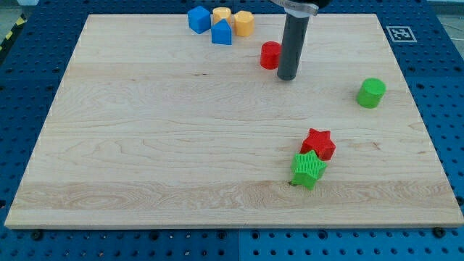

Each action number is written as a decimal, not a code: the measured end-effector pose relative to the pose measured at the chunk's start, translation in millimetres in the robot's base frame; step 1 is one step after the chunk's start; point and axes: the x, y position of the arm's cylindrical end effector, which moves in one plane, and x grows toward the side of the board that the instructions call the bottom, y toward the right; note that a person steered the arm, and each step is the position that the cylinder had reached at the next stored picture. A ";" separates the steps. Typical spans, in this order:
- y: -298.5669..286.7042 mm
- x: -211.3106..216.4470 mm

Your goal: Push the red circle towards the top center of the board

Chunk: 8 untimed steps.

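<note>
The red circle (270, 55) is a short red cylinder standing near the view's top, a little right of centre on the wooden board (145, 130). My tip (288, 76) is the lower end of the dark rod. It rests on the board just to the right of the red circle and slightly below it, touching it or nearly so.
Two blue blocks (199, 18) (222, 32) and two yellow blocks (222, 14) (243, 22) cluster at the top, left of the red circle. A green cylinder (371, 93) stands at the right. A red star (318, 143) touches a green star (308, 169) at the lower right.
</note>
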 end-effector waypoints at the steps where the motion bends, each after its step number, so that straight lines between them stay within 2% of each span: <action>1: -2.6 -20.1; 6: -26.7 -48.6; 8: -26.4 -47.2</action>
